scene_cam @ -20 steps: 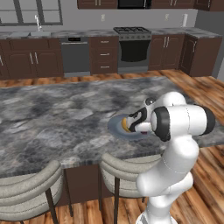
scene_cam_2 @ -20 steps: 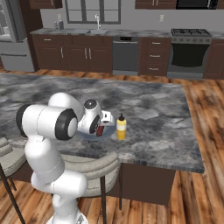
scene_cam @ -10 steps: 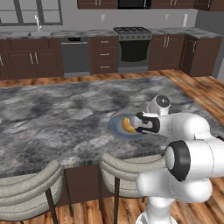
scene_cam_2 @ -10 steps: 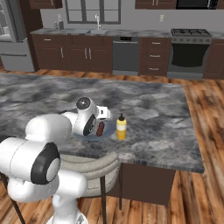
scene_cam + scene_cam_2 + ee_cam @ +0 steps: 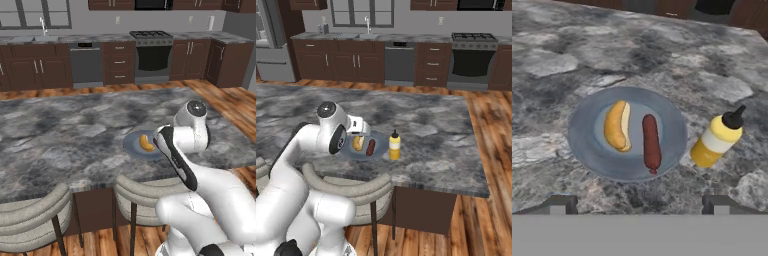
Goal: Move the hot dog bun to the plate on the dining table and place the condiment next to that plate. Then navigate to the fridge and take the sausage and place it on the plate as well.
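On the dining table: plate, greyish-blue. Sausage, dark red, newly released, now lies beside hot dog bun at its 3 o'clock. Condiment upright just off the rim, 3 o'clock. Gripper has spread wide, empty, drawn back above. Task judged complete.

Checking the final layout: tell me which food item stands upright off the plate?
The yellow condiment bottle stands beside the plate; the bun and sausage lie on it.

One greyish-blue plate, one hot dog bun, one sausage, one yellow condiment bottle, two grey chairs.
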You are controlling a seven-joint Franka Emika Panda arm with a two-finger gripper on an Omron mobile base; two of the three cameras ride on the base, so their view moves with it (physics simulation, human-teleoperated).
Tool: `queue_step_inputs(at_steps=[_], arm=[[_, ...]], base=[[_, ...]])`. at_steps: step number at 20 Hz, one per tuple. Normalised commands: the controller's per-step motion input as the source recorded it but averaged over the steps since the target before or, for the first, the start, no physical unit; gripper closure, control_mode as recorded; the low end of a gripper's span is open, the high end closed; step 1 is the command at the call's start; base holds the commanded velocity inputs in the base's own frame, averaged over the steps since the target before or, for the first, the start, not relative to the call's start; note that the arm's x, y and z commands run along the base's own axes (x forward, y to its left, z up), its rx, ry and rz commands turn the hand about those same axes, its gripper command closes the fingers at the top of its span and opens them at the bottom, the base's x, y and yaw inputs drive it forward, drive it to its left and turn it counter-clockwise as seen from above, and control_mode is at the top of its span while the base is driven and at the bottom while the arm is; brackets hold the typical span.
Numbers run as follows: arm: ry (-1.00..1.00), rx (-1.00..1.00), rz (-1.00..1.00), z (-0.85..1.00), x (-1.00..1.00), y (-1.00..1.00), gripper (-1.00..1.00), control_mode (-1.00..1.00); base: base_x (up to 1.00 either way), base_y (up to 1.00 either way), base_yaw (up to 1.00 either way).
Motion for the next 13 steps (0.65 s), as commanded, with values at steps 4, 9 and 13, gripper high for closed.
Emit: queue_step_inputs(at_steps=[4, 9, 13], arm=[[0.21, 0.03, -0.05, 0.71, -1.0, 0.36, -1.0, -1.0], [0.05, 0.0, -0.09, 0.17, -1.0, 0.35, -1.0, -1.0], [-0.02, -0.01, -0.1, 0.0, -1.0, 0.31, -1.0, -1.0]], base=[[0.0, 0.0, 0.0], [0.0, 0.0, 0.0], [0.0, 0.0, 0.0]])
